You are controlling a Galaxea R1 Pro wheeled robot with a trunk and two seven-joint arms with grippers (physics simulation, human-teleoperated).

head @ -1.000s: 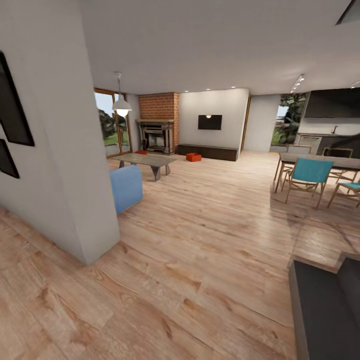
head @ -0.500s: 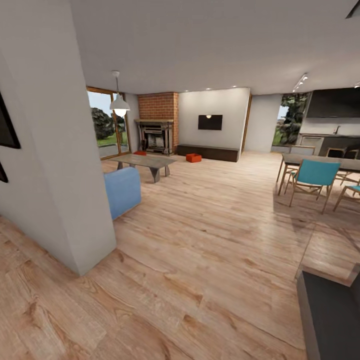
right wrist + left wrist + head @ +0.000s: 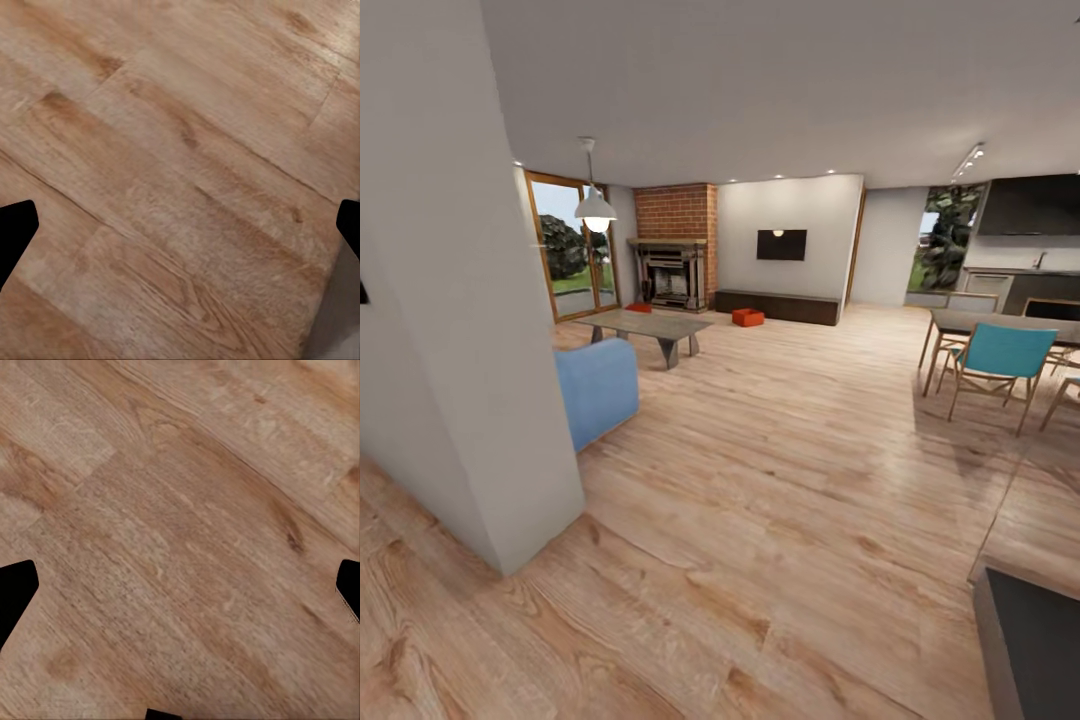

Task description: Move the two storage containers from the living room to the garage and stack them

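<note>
Far across the living room, one orange-red storage container (image 3: 747, 317) sits on the wood floor in front of the dark low cabinet (image 3: 785, 306). The second storage container (image 3: 639, 308) lies by the brick fireplace (image 3: 676, 250), partly behind the coffee table. In the left wrist view my left gripper (image 3: 181, 591) is open, its black fingertips (image 3: 15, 592) wide apart over bare wood planks. In the right wrist view my right gripper (image 3: 181, 226) is open too, with nothing between its fingertips (image 3: 15, 229). The garage and its floor are out of view.
A white wall corner (image 3: 490, 400) juts in close on the left. Behind it stand a blue sofa (image 3: 598, 385) and a grey coffee table (image 3: 650, 325). A dining table with teal chairs (image 3: 995, 355) is at the right, and a dark counter edge (image 3: 1040, 640) at the lower right.
The whole head view has shifted: the wall corner and its dark frames slid off to the left and the room looms slightly nearer. Neither container has moved.
</note>
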